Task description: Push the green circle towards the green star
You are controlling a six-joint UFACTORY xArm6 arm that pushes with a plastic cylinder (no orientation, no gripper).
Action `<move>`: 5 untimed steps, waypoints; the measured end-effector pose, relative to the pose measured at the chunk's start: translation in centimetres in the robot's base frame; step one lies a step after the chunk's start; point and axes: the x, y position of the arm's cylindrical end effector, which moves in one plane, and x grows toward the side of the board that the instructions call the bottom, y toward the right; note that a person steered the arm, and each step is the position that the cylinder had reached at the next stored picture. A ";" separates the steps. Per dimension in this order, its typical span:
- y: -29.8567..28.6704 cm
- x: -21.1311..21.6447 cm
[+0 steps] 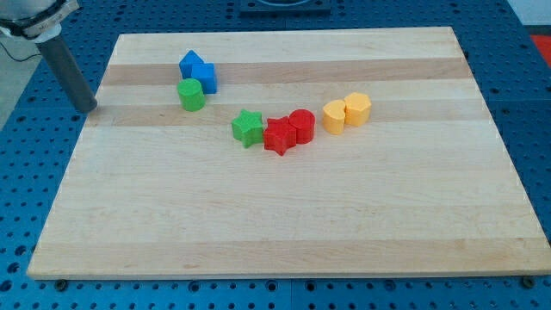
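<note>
Wooden board [284, 224], my tip [89, 109] (left), green circle [191, 95]

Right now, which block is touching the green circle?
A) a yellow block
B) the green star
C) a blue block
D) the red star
C: the green circle sits right against the blue block above it, while the green star lies apart, toward the view's lower right.
</note>
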 end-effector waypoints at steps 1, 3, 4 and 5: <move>0.0 -0.7; 0.9 -5.3; 5.0 -5.5; 10.5 -4.3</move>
